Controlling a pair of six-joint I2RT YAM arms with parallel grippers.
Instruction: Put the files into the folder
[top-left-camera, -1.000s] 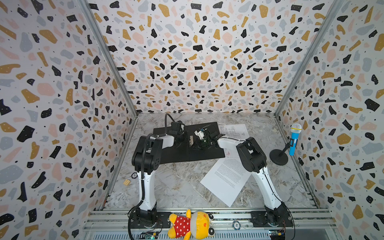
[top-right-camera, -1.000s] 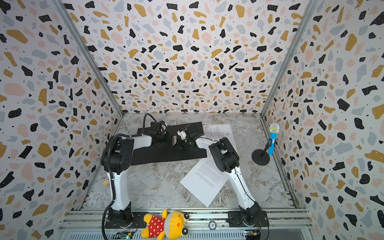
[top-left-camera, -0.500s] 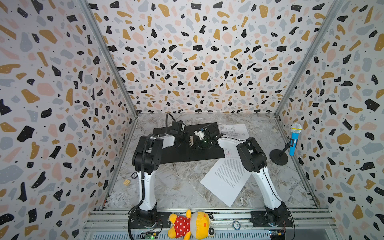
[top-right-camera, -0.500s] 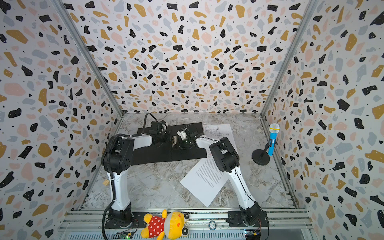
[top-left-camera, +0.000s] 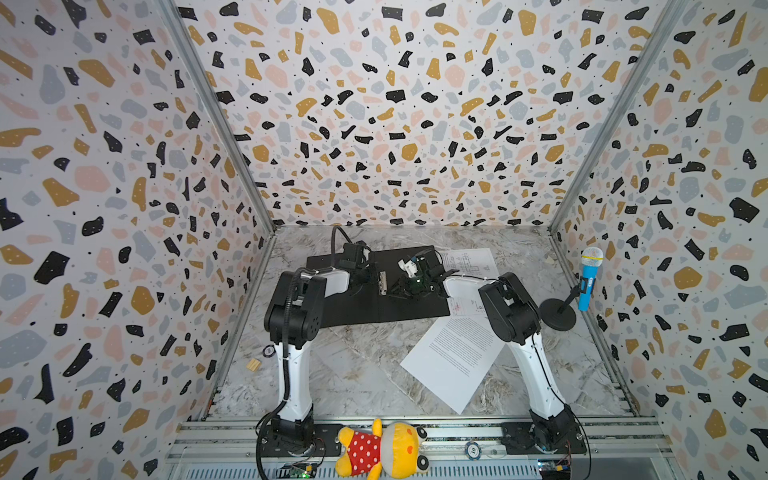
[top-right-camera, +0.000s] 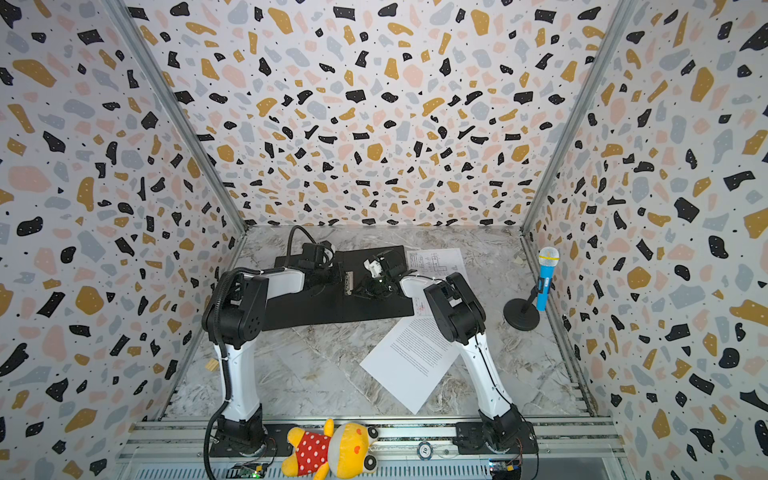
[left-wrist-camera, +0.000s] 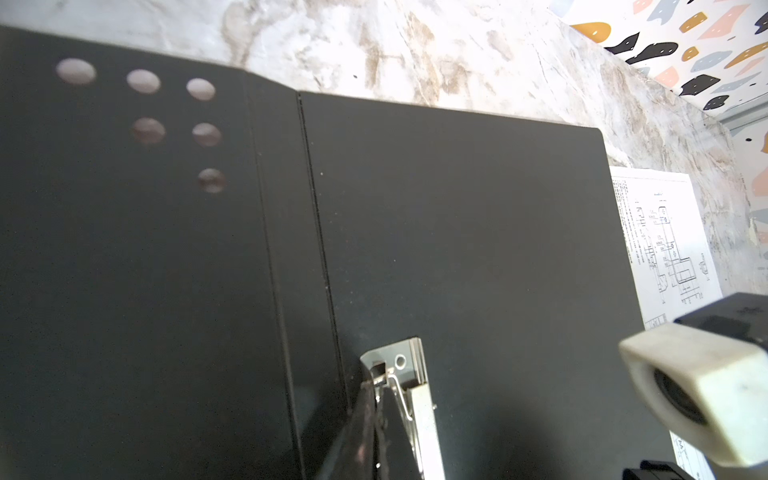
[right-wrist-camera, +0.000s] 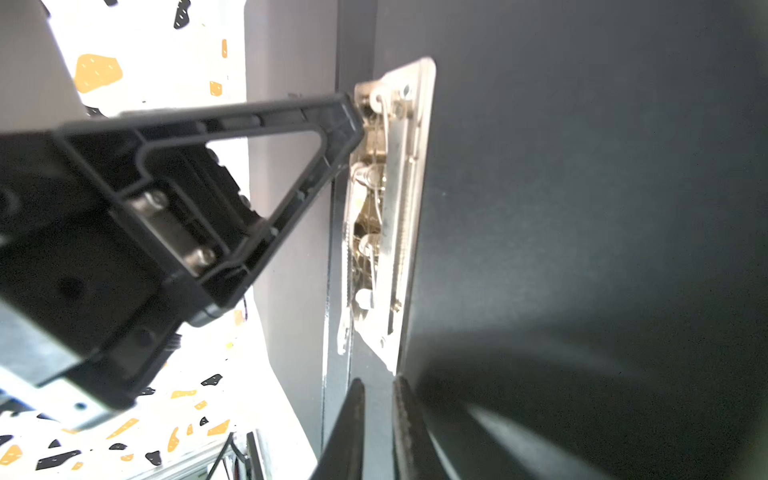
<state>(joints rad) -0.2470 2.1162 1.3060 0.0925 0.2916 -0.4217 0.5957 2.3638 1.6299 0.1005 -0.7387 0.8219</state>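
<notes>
We see the thin flat folder (right-wrist-camera: 582, 208), its black inner face filling most of the frame, with a silver metal spine clip (right-wrist-camera: 386, 208) fixed along the fold. The left gripper (right-wrist-camera: 353, 120), a black triangular plastic claw, touches one end of the clip with its tip. The right gripper (right-wrist-camera: 378, 384) sits just beside the other end, dark fingers narrowly parted.
</notes>
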